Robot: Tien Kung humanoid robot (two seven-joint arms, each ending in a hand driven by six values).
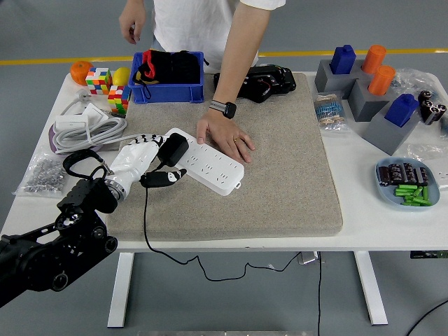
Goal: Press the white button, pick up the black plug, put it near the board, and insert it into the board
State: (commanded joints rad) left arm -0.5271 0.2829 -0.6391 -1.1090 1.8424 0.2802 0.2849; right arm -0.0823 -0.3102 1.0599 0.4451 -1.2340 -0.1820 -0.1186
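The white power strip (pixel 210 166) lies slanted on the beige mat (pixel 280 175). The black plug (pixel 173 150) stands tilted on the strip's left end, and its black cable (pixel 145 217) hangs over the table's front edge. My left hand (pixel 152 161) is just left of the plug with its fingers spread, thumb below the plug and the other fingers above and to its left. I cannot tell if it touches the plug. A person's hand (pixel 225 134) rests flat on the strip's far edge. The right arm is out of view.
A blue bin (pixel 166 89) with black items, puzzle cubes (pixel 107 85) and a coiled white cable (pixel 84 129) stand at the back left. A black device (pixel 262 82) lies on the mat's far edge. Grey blocks (pixel 371 98) and a blue dish (pixel 407 183) are at the right.
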